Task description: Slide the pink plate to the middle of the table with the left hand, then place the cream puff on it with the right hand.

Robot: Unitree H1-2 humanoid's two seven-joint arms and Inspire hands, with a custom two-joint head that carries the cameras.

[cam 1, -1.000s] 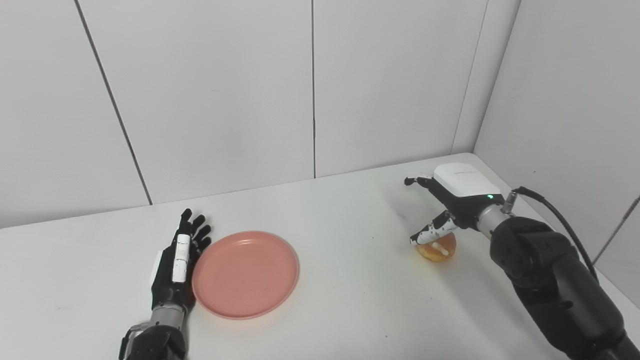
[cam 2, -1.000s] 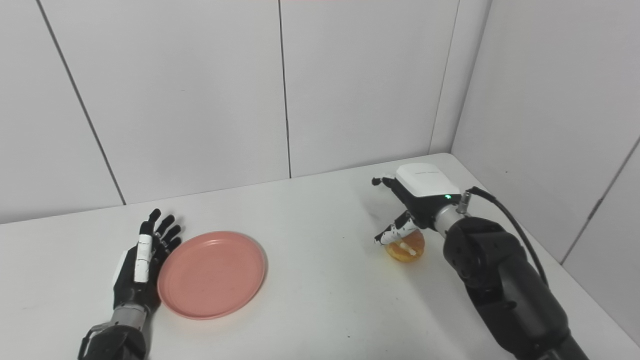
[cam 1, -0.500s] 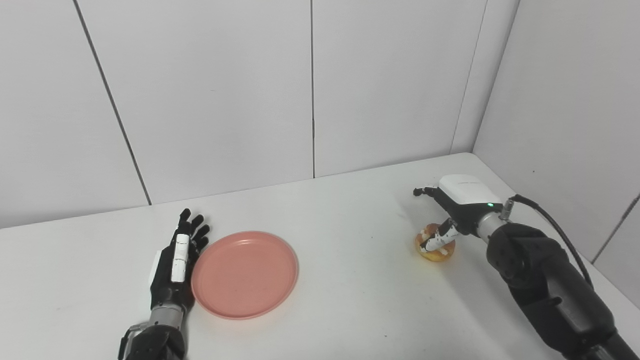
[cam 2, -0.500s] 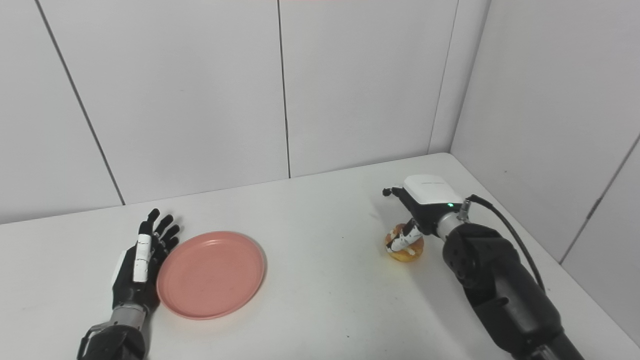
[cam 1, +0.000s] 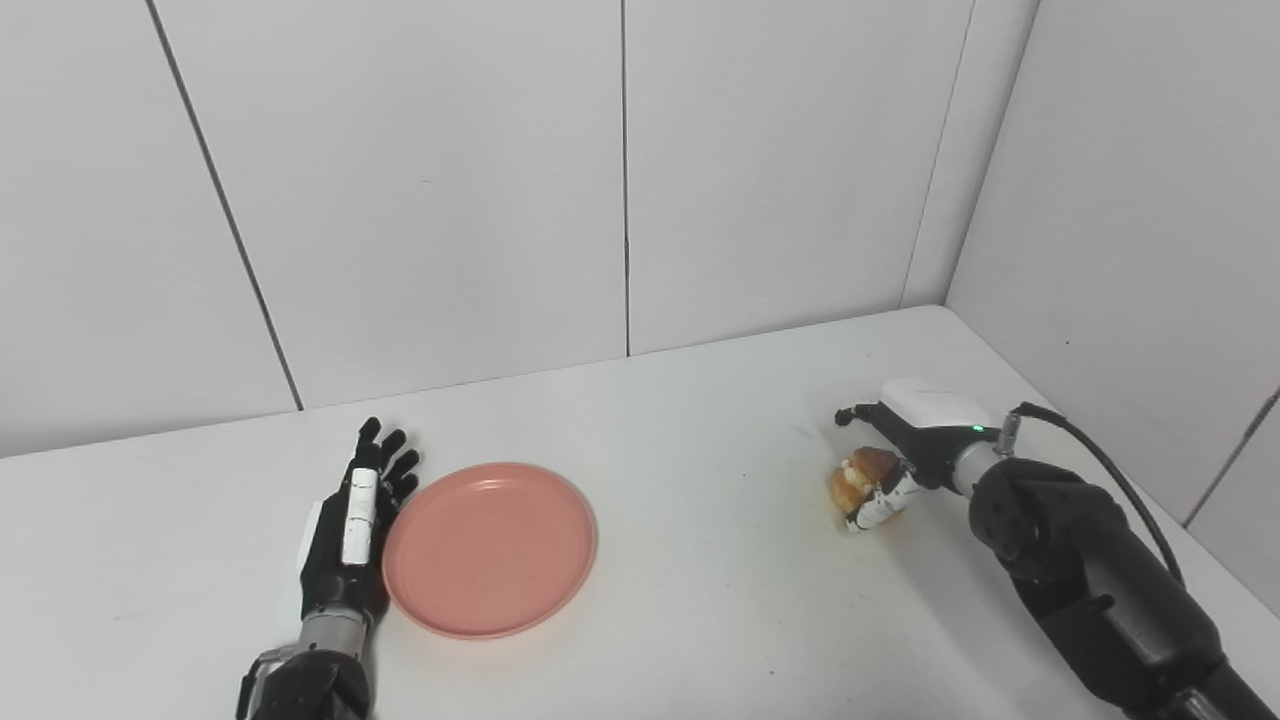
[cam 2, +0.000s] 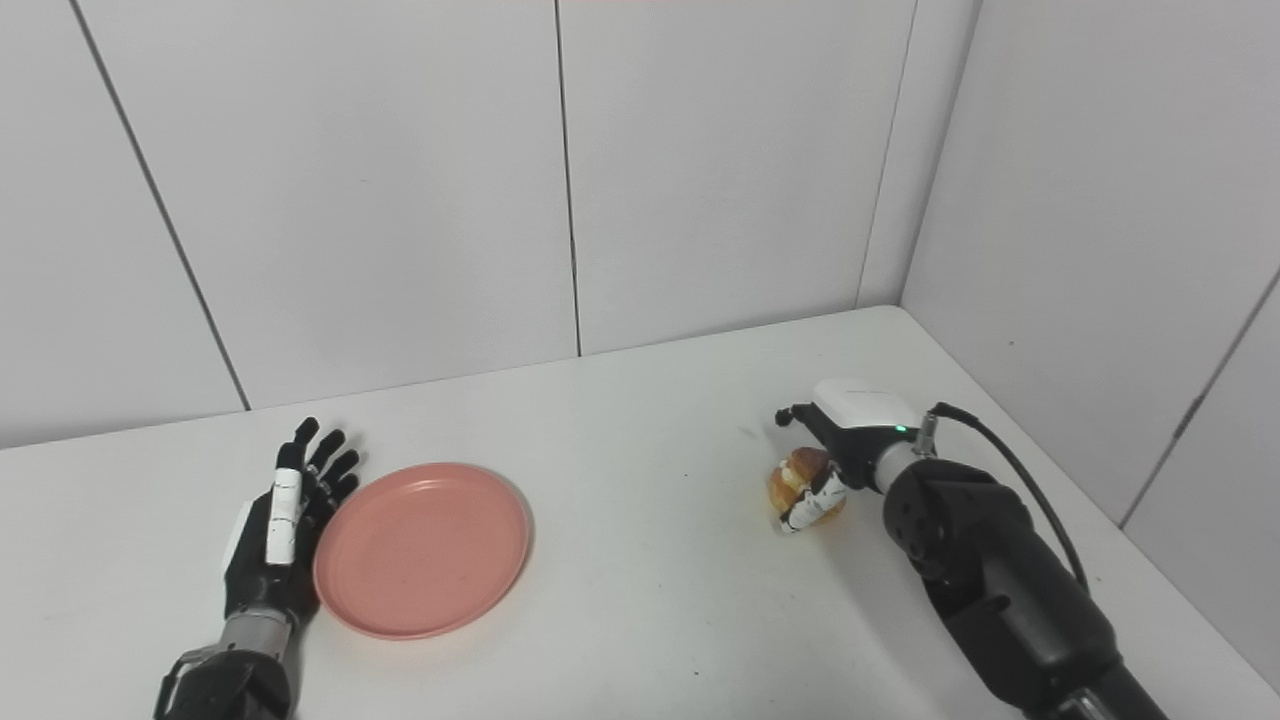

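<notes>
Cream puff: the cream puff (cam 1: 862, 478) sits far out on the right side of the table, tilted on its side, with pale filling showing between its golden halves.
Right hand: the right hand (cam 1: 905, 447) comes down over the puff from the right, fingers (cam 1: 880, 503) still stretched out behind it and thumb at its front, not yet gripping it.
Pink plate: the pink plate (cam 1: 490, 547) lies flat left of the table's middle, well apart from the puff.
Left hand: the left hand (cam 1: 352, 530) lies flat on the table just beside the plate's left rim, fingers spread and pointing toward the back wall, holding nothing; whether it actually touches the rim cannot be told.
Open room: a broad bare stretch of tabletop lies between the plate's right rim and the puff, with free surface in front of both as well.
Edges: the puff and right hand are near the table's right edge and the side wall; the plate is well in from the back edge.
Surface: the table (cam 1: 700, 560) is plain white and matte, with a few small dark specks.
Room: pale grey wall panels (cam 1: 420, 180) with thin vertical seams close in the back and the right side, meeting in a corner behind the right hand.
</notes>
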